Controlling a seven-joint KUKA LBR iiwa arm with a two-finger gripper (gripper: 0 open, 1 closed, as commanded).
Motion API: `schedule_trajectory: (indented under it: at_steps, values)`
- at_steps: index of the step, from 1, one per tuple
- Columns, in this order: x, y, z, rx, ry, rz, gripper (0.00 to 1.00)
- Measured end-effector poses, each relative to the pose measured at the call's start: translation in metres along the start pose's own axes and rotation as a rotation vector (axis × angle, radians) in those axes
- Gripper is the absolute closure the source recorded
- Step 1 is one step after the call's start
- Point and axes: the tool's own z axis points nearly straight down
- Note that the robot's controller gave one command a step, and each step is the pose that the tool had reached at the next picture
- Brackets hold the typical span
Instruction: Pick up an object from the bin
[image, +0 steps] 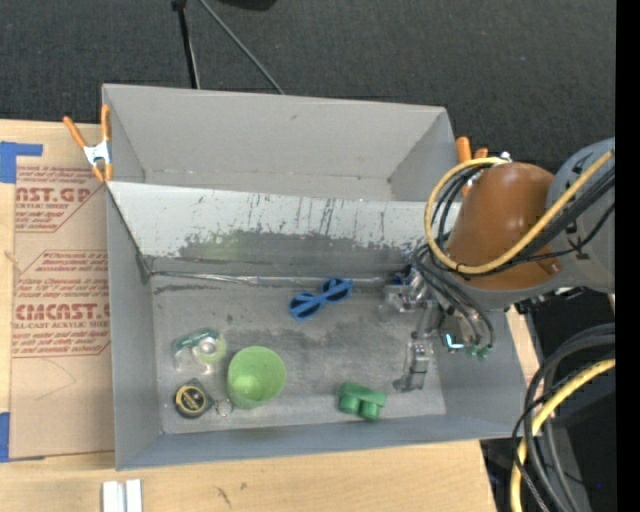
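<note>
My gripper (411, 376) hangs low at the right end of the bin (135, 330), close to the right wall, over bare floor. From here I cannot tell whether it is spread or pressed together. The nearest thing is a small green block (361, 401), just to its lower left by the near wall and apart from it. A blue scissor-shaped piece (322, 297) lies further up, near the back wall. Well off at the left end sit a green cup (256, 375), a clear plastic piece (198, 348) and a black-and-yellow round thing (190, 400).
</note>
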Motion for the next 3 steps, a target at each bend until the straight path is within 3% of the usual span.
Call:
schedule_trajectory:
  at_steps: [1, 2, 3]
  values:
    - [0.02, 0.054, 0.087, 0.002, -0.021, -0.34, 0.0]
    - [0.024, 0.054, 0.089, 0.001, -0.006, -0.34, 1.0]
    - [0.022, -0.027, 0.011, 0.003, -0.013, -0.075, 1.0]
